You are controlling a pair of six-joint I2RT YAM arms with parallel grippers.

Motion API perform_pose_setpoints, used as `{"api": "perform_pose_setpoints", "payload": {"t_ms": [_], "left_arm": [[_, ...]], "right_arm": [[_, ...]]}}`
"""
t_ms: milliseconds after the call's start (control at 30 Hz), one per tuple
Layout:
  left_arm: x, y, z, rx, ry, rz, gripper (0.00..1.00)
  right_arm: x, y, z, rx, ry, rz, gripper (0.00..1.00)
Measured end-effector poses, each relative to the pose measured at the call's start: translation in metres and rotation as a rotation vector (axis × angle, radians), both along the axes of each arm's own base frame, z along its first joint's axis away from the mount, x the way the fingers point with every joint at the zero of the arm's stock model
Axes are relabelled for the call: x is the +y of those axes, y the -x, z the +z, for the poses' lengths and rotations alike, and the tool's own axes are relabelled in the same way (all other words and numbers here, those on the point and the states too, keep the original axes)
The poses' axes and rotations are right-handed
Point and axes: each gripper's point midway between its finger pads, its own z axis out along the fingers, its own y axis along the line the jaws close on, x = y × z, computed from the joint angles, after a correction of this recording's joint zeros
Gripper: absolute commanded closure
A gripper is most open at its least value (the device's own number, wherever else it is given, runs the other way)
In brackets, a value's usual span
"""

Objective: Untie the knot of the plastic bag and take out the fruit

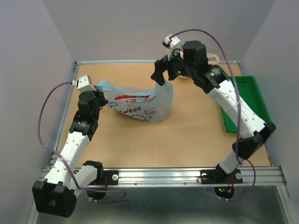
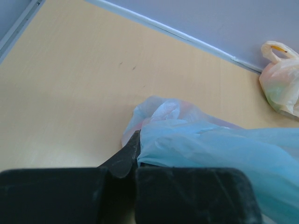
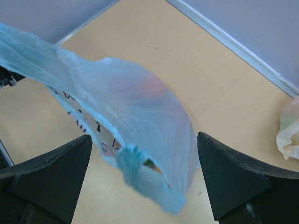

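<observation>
The light blue plastic bag (image 1: 140, 105) with dark lettering lies stretched across the table middle. My left gripper (image 1: 99, 96) is shut on its left end; in the left wrist view the fingers (image 2: 135, 142) pinch the blue film (image 2: 201, 144). My right gripper (image 1: 162, 74) is open above the bag's raised right corner. In the right wrist view its fingers stand wide apart on either side of the bag (image 3: 126, 102), apart from it. A bunched, twisted blue handle piece (image 3: 135, 170) hangs there; I cannot tell whether it is tied. Fruit shows as an orange-pink tint (image 3: 152, 88) through the film and plainly in the bag's opening.
A peach-orange bag (image 2: 282, 79) sits at the back wall, behind my right arm in the top view (image 1: 214, 58) and at the right edge of the right wrist view (image 3: 289, 128). A green tray (image 1: 250, 98) stands at the right table edge.
</observation>
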Motion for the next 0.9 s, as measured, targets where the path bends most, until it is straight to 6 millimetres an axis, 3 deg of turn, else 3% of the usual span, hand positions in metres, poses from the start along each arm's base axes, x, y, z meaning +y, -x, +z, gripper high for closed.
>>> {"api": "perform_pose_setpoints", "payload": {"t_ms": [67,167,267,367,467,600,733,800,900], "left_arm": [[0.0,0.0,0.0,-0.001,-0.004,-0.001,1.0],[0.0,0.0,0.0,-0.001,-0.007,-0.003,1.0],[0.0,0.0,0.0,-0.001,-0.008,-0.003,1.0],[0.001,0.0,0.0,-0.001,-0.009,0.001,1.0],[0.005,0.0,-0.001,0.002,-0.013,0.021,1.0],[0.007,0.001,-0.004,0.016,-0.015,0.039,1.0],[0.003,-0.001,-0.021,0.075,-0.016,0.023,1.0],[0.0,-0.001,-0.031,0.109,-0.018,0.01,1.0],[-0.003,-0.003,-0.038,0.131,-0.022,-0.006,1.0]], "right_arm": [[0.02,-0.011,-0.018,0.018,0.036,0.043,0.02],[0.047,-0.015,-0.059,0.061,0.116,0.115,0.02],[0.07,-0.009,-0.109,0.125,0.21,0.177,0.02],[0.074,0.007,-0.149,0.175,0.29,0.208,0.03],[0.064,0.033,-0.19,0.232,0.363,0.229,0.03],[0.027,0.08,-0.258,0.348,0.465,0.193,0.03],[-0.002,0.106,-0.298,0.402,0.427,0.097,0.03],[-0.007,0.113,-0.304,0.412,0.396,0.061,0.04],[-0.009,0.117,-0.298,0.405,0.352,0.024,0.04]]}}
